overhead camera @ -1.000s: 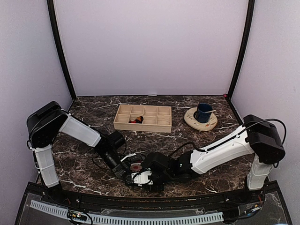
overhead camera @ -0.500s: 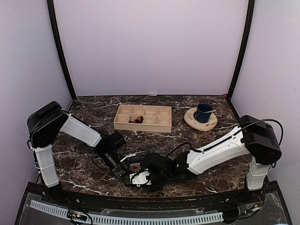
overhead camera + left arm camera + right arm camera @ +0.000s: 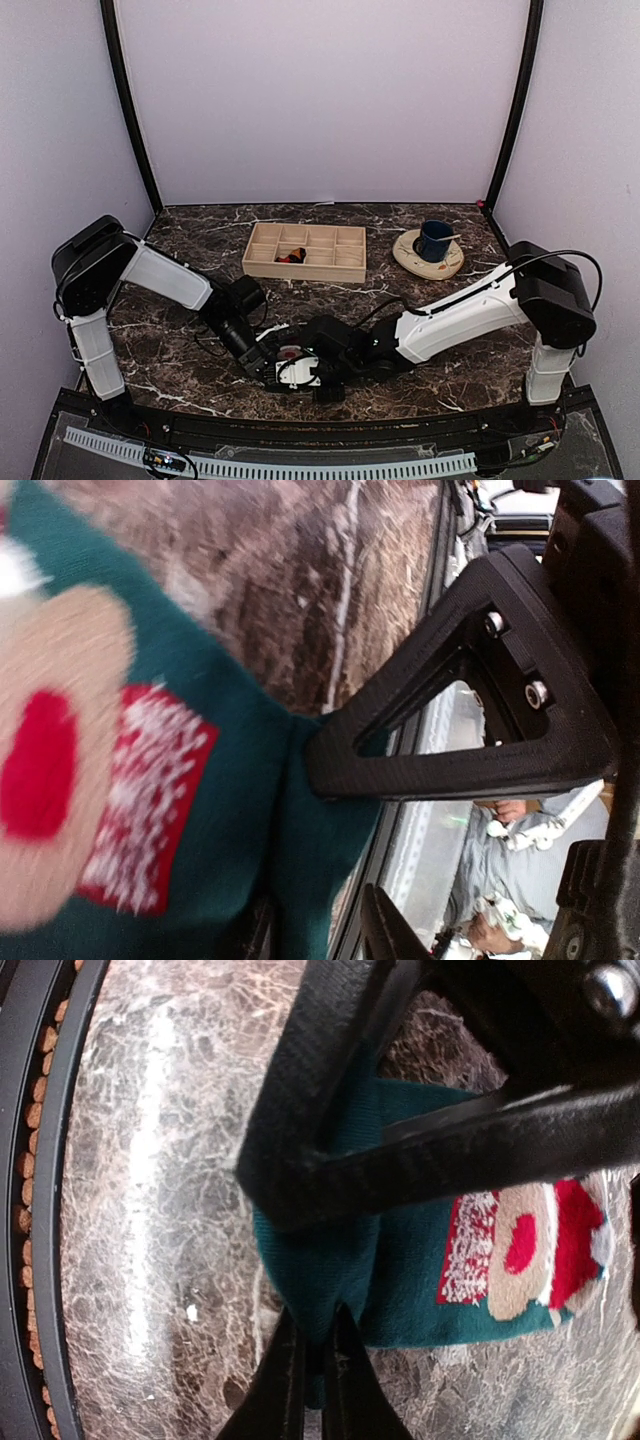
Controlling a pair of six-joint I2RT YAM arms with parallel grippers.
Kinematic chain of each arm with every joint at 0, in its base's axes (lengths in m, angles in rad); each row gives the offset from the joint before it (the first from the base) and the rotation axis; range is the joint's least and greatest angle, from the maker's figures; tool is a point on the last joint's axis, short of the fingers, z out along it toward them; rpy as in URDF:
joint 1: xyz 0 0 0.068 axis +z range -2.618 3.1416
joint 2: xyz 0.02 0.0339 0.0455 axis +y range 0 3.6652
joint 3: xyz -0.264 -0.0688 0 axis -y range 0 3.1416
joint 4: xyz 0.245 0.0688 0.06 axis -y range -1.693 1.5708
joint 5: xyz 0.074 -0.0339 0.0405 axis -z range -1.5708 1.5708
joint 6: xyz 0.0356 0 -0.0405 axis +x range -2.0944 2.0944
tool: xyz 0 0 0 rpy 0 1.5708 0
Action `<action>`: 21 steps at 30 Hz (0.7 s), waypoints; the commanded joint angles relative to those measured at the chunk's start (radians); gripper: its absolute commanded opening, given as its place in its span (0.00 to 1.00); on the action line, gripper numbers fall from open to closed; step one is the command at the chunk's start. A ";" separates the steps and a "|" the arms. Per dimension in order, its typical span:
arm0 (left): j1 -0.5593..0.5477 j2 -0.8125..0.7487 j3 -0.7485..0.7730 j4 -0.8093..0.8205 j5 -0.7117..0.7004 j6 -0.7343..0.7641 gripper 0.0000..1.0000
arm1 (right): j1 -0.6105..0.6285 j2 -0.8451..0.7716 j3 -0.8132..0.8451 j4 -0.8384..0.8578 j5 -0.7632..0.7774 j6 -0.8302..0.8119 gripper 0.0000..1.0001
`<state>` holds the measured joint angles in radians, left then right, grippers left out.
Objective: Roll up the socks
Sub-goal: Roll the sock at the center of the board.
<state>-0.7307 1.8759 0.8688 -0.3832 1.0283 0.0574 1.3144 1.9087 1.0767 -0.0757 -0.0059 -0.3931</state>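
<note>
Teal sock (image 3: 410,1280) with the red-and-white Santa figure, lying on the marble table (image 3: 160,362) close to the near edge, a little left of its middle. Long axis: roughly square to that edge. The plain end points toward the near edge and the Santa end toward the far edge. In the top view only a red-and-pale patch of it shows between the two wrists.

Left gripper (image 3: 315,850): reaches in from the left-edge side. Its jaws are nearly together with a fold of the sock's near end between them, and one finger (image 3: 450,775) presses its tip against the fabric edge.

Right gripper (image 3: 290,1260): reaches in from the right-edge side. Its jaws stand a narrow gap apart, and that gap is filled by the near end of the sock, bunched into a ridge. The two grippers sit just beside each other.

Edges and room: black rail (image 3: 400,418) along the near edge runs near the gripped end, with a strip of bare marble between them. Bare marble also shows left and right of the sock, and between it and the wooden compartment tray (image 3: 320,274), which stands well apart toward the far edge. Blue cup (image 3: 435,240) on a pale saucer (image 3: 447,268) stands near the far right corner. Lilac walls (image 3: 320,100) close the left, far and right edges.
</note>
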 commanded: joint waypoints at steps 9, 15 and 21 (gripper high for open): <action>0.037 -0.161 -0.016 0.031 -0.154 -0.081 0.36 | -0.071 0.042 0.069 -0.200 -0.120 0.159 0.00; 0.042 -0.202 -0.012 0.027 -0.203 -0.079 0.37 | -0.110 0.056 0.127 -0.231 -0.217 0.249 0.00; 0.042 -0.236 -0.028 0.052 -0.351 -0.101 0.37 | -0.147 0.083 0.169 -0.277 -0.322 0.278 0.00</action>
<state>-0.6937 1.6909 0.8658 -0.3492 0.7887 -0.0246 1.1923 1.9549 1.2140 -0.2886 -0.2443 -0.1600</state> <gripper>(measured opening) 0.375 0.025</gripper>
